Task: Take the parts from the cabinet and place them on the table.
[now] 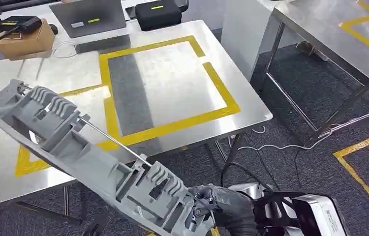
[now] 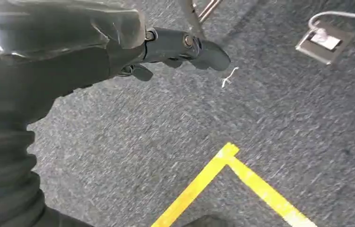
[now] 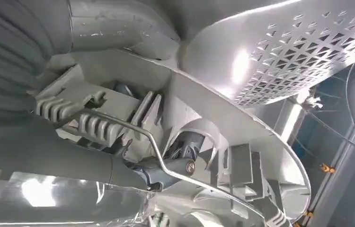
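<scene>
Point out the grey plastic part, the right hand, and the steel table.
grey plastic part [image 1: 81, 147]: head view, ribbed middle section.
right hand [image 1: 224, 209]: head view, dark fingers gripping the part's end.
steel table [image 1: 172, 81]: head view, bare top inside the yellow tape.

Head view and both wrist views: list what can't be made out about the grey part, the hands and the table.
- Grey part: its far end is cut off by the head view's left edge.
- Right hand: its fingers are mostly hidden by the part's ribs in the head view and the right wrist view.
- Left hand: blurred over the carpet, with nothing visible in it.
- Table: its back edge is cut off at the top.
</scene>
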Robot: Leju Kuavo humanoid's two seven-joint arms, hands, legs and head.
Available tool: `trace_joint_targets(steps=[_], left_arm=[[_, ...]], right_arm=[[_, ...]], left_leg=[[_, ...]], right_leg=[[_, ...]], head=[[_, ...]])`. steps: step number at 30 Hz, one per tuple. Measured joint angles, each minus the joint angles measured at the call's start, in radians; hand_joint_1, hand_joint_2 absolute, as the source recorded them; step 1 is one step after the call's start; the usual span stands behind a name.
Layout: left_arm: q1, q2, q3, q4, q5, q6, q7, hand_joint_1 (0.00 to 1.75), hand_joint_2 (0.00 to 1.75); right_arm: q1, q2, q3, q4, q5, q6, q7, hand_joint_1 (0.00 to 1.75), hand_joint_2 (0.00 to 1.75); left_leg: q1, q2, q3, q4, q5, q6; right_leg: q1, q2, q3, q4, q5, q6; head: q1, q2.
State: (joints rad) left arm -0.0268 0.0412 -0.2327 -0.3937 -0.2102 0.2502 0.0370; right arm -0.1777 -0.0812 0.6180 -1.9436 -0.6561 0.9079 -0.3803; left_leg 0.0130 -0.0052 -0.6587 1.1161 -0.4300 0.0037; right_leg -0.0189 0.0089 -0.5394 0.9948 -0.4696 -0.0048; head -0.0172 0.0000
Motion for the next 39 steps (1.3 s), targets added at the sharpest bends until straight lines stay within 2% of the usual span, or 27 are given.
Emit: trace_joint_targets(steps=[1, 2, 4, 5, 7, 8, 11, 12, 13, 14, 16, 17, 18, 19, 22, 23, 25, 26, 27, 28, 29, 31, 32, 33, 36, 37, 39], left_arm=[[0.0, 0.002, 0.0, 0.0, 0.0, 0.0, 0.0, 0.0, 1.75], [-0.001, 0.002, 0.0, 0.0, 0.0, -0.001, 0.0, 0.0, 1.75], [-0.005, 0.004, 0.0, 0.0, -0.001, -0.002, 0.0, 0.0, 1.75], [-0.004, 0.004, 0.0, 0.0, -0.003, -0.002, 0.0, 0.0, 1.75], [-0.003, 0.005, 0.0, 0.0, -0.006, -0.005, -0.001, 0.0, 1.75], [-0.006, 0.003, 0.0, 0.0, -0.008, -0.005, -0.001, 0.0, 1.75], [-0.008, 0.003, 0.0, 0.0, -0.011, -0.007, 0.0, 0.0, 1.75], [-0.007, 0.003, 0.0, 0.0, -0.011, -0.008, 0.0, 0.0, 1.75], [-0.007, 0.003, 0.0, 0.0, -0.014, -0.008, 0.0, 0.0, 1.75], [-0.007, 0.002, 0.0, 0.0, -0.015, -0.008, 0.001, 0.0, 1.75], [-0.008, -0.002, 0.0, 0.0, -0.017, -0.008, 0.002, 0.0, 1.75], [-0.01, -0.002, 0.0, 0.0, -0.017, -0.008, 0.002, 0.0, 1.75], [-0.011, -0.002, 0.0, 0.0, -0.018, -0.008, 0.003, 0.0, 1.75], [-0.012, -0.002, 0.0, 0.0, -0.018, -0.008, 0.004, 0.0, 1.75], [-0.013, -0.001, -0.001, 0.0, -0.018, -0.008, 0.005, 0.0, 1.75], [-0.016, -0.002, -0.001, 0.0, -0.018, -0.007, 0.005, 0.0, 1.75], [-0.014, 0.0, 0.0, 0.001, -0.012, -0.006, 0.004, 0.0, 1.75], [-0.012, 0.0, 0.0, 0.002, -0.008, -0.005, 0.002, 0.0, 1.75], [-0.01, 0.0, 0.0, 0.002, -0.008, -0.005, -0.001, 0.0, 1.75], [-0.007, 0.0, 0.0, 0.003, -0.006, -0.004, -0.003, 0.0, 1.75], [-0.006, 0.001, 0.0, 0.003, -0.006, -0.004, -0.006, 0.0, 1.75], [-0.005, 0.002, 0.001, 0.006, -0.003, -0.004, -0.013, 0.0, 1.75], [-0.005, 0.007, 0.002, 0.007, -0.003, -0.005, -0.015, 0.0, 1.75], [-0.005, 0.006, 0.002, 0.008, -0.003, -0.006, -0.018, 0.0, 1.75], [-0.003, 0.009, 0.002, 0.008, -0.01, -0.007, -0.019, 0.0, 1.75], [-0.002, 0.008, 0.002, 0.007, -0.011, -0.007, -0.016, 0.0, 1.75], [-0.004, 0.001, 0.002, 0.006, -0.011, -0.005, -0.01, 0.0, 1.75]], right_arm=[[-0.001, 0.001, 0.0, 0.0, 0.0, 0.0, 0.0, 1.75, 1.75], [-0.002, 0.002, 0.0, 0.0, 0.0, 0.0, 0.0, 1.75, 1.75], [-0.003, 0.002, 0.0, 0.0, 0.0, 0.002, 0.0, 1.75, 1.75], [-0.002, 0.002, 0.0, 0.0, 0.0, 0.002, 0.0, 1.75, 1.75], [-0.004, 0.001, 0.0, 0.0, 0.0, 0.003, 0.0, 1.75, 1.75], [-0.007, 0.0, -0.001, 0.0, 0.0, 0.003, 0.0, 1.75, 1.75], [-0.003, -0.003, -0.002, 0.0, 0.0, 0.005, -0.002, 1.75, 1.75], [-0.002, -0.006, -0.002, 0.0, 0.001, 0.006, -0.002, 1.75, 1.75], [0.0, -0.008, -0.002, 0.0, 0.002, 0.006, -0.002, 1.75, 1.75], [0.001, -0.009, -0.002, 0.0, 0.002, 0.007, -0.002, 1.75, 1.75], [0.0, -0.01, -0.002, 0.0, 0.002, 0.01, -0.002, 1.75, 1.75], [0.002, -0.011, -0.003, 0.0, 0.002, 0.012, -0.002, 1.75, 1.75], [0.0, -0.012, -0.003, 0.0, 0.002, 0.013, -0.003, 1.75, 1.75], [0.002, -0.012, -0.003, 0.0, 0.001, 0.013, -0.003, 1.75, 1.75], [0.001, -0.012, -0.003, 0.0, 0.005, 0.013, -0.002, 1.75, 1.75], [-0.001, -0.011, -0.003, 0.0, 0.007, 0.014, -0.002, 1.75, 1.75], [0.0, -0.007, -0.002, 0.0, 0.011, 0.014, 0.0, 1.75, 1.75], [0.001, -0.006, -0.002, 0.0, 0.013, 0.014, 0.002, 1.75, 1.75], [0.001, -0.006, -0.001, 0.0, 0.016, 0.014, 0.003, 1.75, 1.75], [0.001, -0.006, 0.0, 0.001, 0.019, 0.014, 0.006, 1.75, 1.75], [0.001, -0.006, 0.0, 0.001, 0.021, 0.014, 0.007, 1.75, 1.75], [-0.004, -0.006, 0.001, 0.001, 0.029, 0.014, 0.008, 1.75, 1.75], [-0.007, -0.006, 0.001, 0.001, 0.035, 0.014, 0.007, 1.75, 1.75], [-0.012, -0.006, 0.001, 0.001, 0.048, 0.017, 0.005, 1.75, 1.75], [-0.022, -0.006, -0.015, -0.005, 0.166, 0.009, -0.003, 1.75, 1.75], [-0.026, -0.006, -0.027, -0.012, 0.247, -0.01, -0.003, 1.75, 1.75], [-0.038, -0.016, -0.061, -0.014, 0.475, -0.098, -0.006, 1.75, 1.75]], left_leg=[[-0.002, 0.001, 0.027, -0.081, 0.041, 0.01], [-0.01, 0.002, 0.039, -0.086, 0.019, 0.014], [-0.016, 0.006, 0.05, -0.11, 0.004, 0.03], [-0.017, 0.006, 0.051, -0.117, 0.001, 0.037], [-0.007, 0.002, 0.083, -0.134, 0.003, 0.045], [-0.006, 0.001, 0.089, -0.135, -0.001, 0.052], [-0.01, 0.0, 0.095, -0.134, -0.012, 0.059], [-0.01, -0.001, 0.1, -0.134, -0.017, 0.058], [-0.01, -0.003, 0.108, -0.134, -0.023, 0.056], [-0.01, -0.005, 0.119, -0.134, -0.031, 0.053], [-0.01, -0.006, 0.143, -0.134, -0.047, 0.046], [-0.015, -0.007, 0.149, -0.129, -0.056, 0.039], [-0.016, -0.007, 0.144, -0.13, -0.061, 0.032], [-0.016, -0.006, 0.142, -0.131, -0.066, 0.025], [-0.01, -0.002, 0.142, -0.106, -0.078, 0.013], [-0.009, 0.0, 0.117, -0.054, -0.09, 0.007], [-0.004, 0.0, 0.027, 0.094, -0.147, -0.005], [-0.003, 0.0, -0.018, 0.157, -0.175, -0.008], [-0.002, 0.0, -0.048, 0.189, -0.181, -0.01], [-0.001, 0.001, -0.059, 0.175, -0.156, -0.009], [-0.002, 0.001, -0.045, 0.12, -0.111, -0.007], [-0.004, 0.001, 0.024, -0.057, 0.009, 0.009], [-0.007, 0.002, 0.044, -0.105, 0.024, 0.019], [-0.013, 0.004, 0.044, -0.112, -0.001, 0.024], [-0.02, -0.001, 0.049, -0.123, 0.01, 0.042], [-0.005, -0.001, 0.074, -0.151, 0.025, 0.048], [-0.008, 0.001, 0.086, -0.161, 0.028, 0.053]], right_leg=[[-0.001, 0.0, -0.002, -0.004, -0.008, 0.002], [0.01, 0.001, 0.011, -0.002, -0.013, 0.01], [0.008, 0.002, 0.009, -0.004, -0.012, 0.022], [0.009, 0.001, 0.011, 0.004, -0.005, 0.034], [0.008, -0.003, 0.003, 0.028, -0.022, 0.032], [0.008, -0.003, -0.023, 0.079, -0.038, 0.03], [0.005, -0.003, -0.172, 0.298, -0.1, 0.027], [0.003, -0.003, -0.202, 0.322, -0.097, 0.035], [0.003, -0.003, -0.204, 0.295, -0.074, 0.044], [0.003, -0.003, -0.182, 0.224, -0.031, 0.058], [0.002, -0.006, -0.114, 0.041, 0.07, 0.074], [0.006, -0.009, -0.105, 0.001, 0.074, 0.056], [0.01, -0.01, -0.101, 0.001, 0.053, 0.026], [0.013, -0.008, -0.096, 0.0, 0.072, 0.018], [0.002, -0.005, -0.077, -0.004, 0.066, 0.0], [0.002, -0.005, -0.072, -0.004, 0.061, -0.008], [0.004, -0.005, -0.068, -0.004, 0.055, -0.017], [0.004, -0.003, -0.066, -0.003, 0.051, -0.017], [0.005, -0.001, -0.064, -0.003, 0.049, -0.018], [0.005, 0.002, -0.057, -0.003, 0.044, -0.016], [0.006, 0.003, -0.049, -0.003, 0.039, -0.014], [0.009, 0.004, -0.029, -0.004, 0.028, -0.013], [0.008, 0.004, -0.023, -0.006, 0.025, -0.011], [0.014, 0.005, -0.026, -0.006, 0.024, -0.007], [0.013, 0.005, -0.026, -0.012, 0.021, 0.011], [0.017, 0.003, -0.03, -0.007, 0.014, 0.014], [0.015, 0.001, -0.068, 0.083, -0.026, 0.009]], head=[[0.0, 0.0], [0.003, 0.0], [0.0, 0.0], [-0.001, 0.0], [0.003, 0.0], [0.003, 0.0], [0.004, 0.0], [0.004, 0.0], [0.004, 0.0], [0.004, 0.0], [0.005, 0.0], [0.004, 0.0], [0.004, 0.0], [0.002, 0.0], [0.003, 0.0], [0.001, 0.0], [0.001, 0.0], [0.001, 0.0], [0.001, 0.0], [0.001, 0.0], [0.001, 0.0], [0.001, 0.0], [0.003, 0.0], [0.003, 0.0], [0.002, 0.0], [0.002, 0.0], [0.005, 0.0]])
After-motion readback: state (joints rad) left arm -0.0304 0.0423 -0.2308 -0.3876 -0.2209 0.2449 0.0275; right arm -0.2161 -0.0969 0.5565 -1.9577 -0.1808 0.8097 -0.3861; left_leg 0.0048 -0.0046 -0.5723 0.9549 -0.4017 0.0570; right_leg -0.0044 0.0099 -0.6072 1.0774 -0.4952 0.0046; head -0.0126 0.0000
